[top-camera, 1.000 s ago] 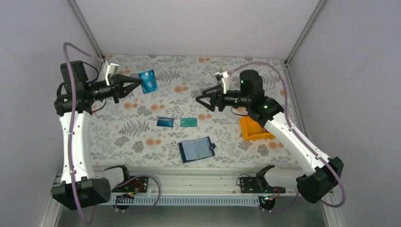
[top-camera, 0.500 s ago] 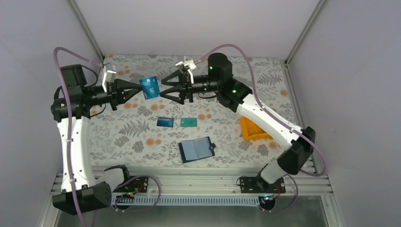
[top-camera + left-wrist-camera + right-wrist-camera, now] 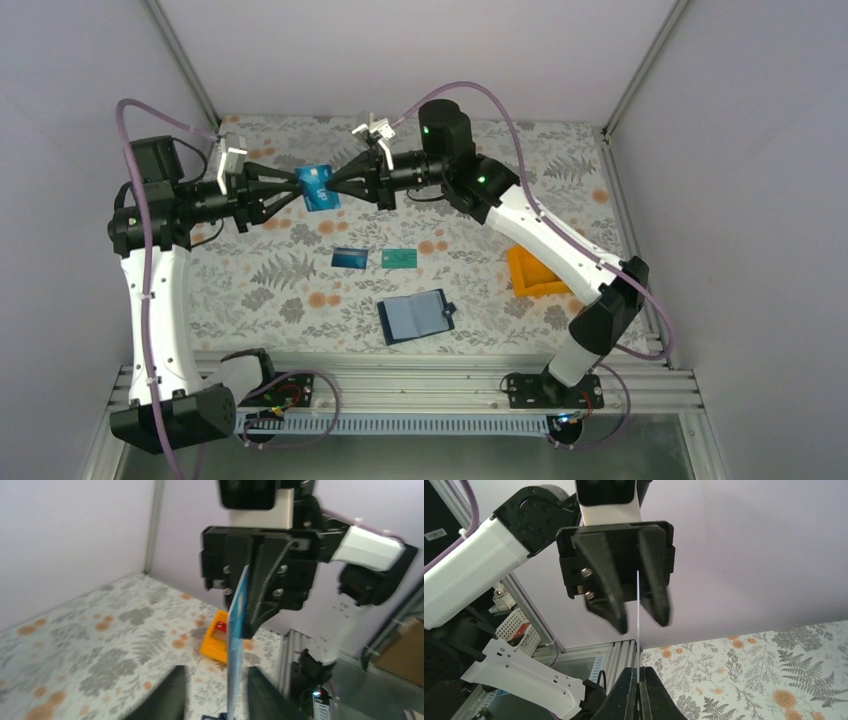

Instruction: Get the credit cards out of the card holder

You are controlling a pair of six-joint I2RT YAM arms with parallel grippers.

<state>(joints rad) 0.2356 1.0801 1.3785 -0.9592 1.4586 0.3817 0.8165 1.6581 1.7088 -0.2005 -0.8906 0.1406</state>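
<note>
Mid-air handover above the worktop (image 3: pixel 600 160): the right gripper (image 3: pixel 333 186), jaws pinched on the edge of a blue credit card (image 3: pixel 315 186), meets the left gripper (image 3: pixel 297 187), whose jaws stand spread either side of the card, probably to release it. The card holder (image 3: pixel 416 316) lies open at 6 o'clock, apparently emptied; a blue card (image 3: pixel 349 258) and a teal card (image 3: pixel 399 258) lie just beyond it, and the orange bin (image 3: pixel 535 274) sits at 3 o'clock.

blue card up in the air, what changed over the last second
The right gripper swung across from above the middle of the table and shut on the blue card. The left gripper, which held it alone, has opened its jaws. The card drifted slightly. The holder and two cards on the table stayed put.
</note>
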